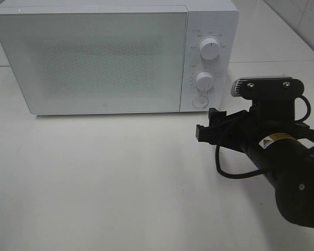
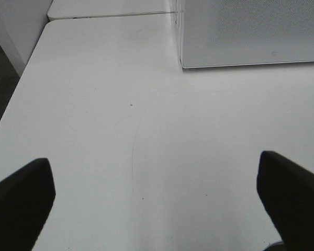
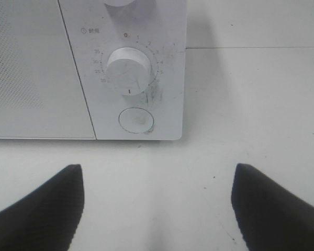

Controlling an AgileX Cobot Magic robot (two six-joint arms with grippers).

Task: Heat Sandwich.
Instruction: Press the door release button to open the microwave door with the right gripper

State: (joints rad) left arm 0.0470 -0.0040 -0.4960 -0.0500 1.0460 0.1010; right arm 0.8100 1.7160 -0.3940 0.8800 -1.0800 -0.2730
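Both stand spread and empty: left gripper (image 2: 157, 204) over the table (image 1: 94, 183), right gripper (image 3: 157, 209) just short of the round button (image 3: 136, 120). The step is likely opening the microwave (image 1: 94, 57) at the far edge — push that button squarely with 1 fingertip, clear of the timer knob (image 3: 128, 70). The sandwich is in no view — door shut.

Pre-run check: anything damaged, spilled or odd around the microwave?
Nothing spilled or askew; the microwave door is shut. Only wear: greenish scuff marks beside the lower dial, near the round button, and a faint curved scratch on the table.
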